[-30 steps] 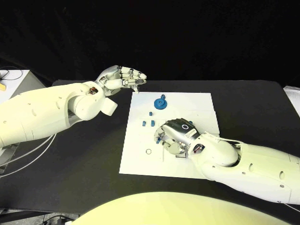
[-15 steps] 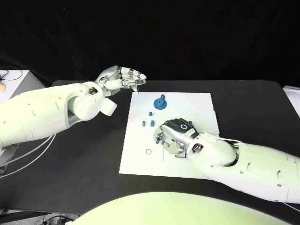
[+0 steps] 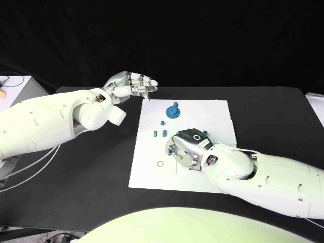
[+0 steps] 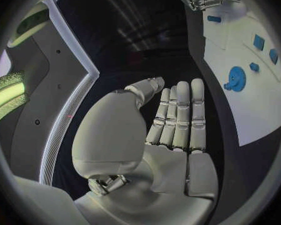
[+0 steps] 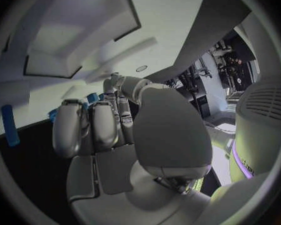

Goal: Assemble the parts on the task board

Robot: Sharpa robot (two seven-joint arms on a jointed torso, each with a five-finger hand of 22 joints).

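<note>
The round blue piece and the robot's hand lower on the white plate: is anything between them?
Yes, in the head view: small blue pieces lie between the round blue piece and the right hand.

The worktop [image 3: 279, 111] has a matt black surface that looks like cloth. The task board [image 3: 151, 174] is flat, smooth and matt white, like paper or thin plastic. The parts [image 3: 174, 111] look like matt blue plastic. Both arms [image 3: 38, 126] have smooth, slightly glossy white plastic shells. The fingers [image 4: 178, 117] are whitish plastic with silver metal joints.
</note>
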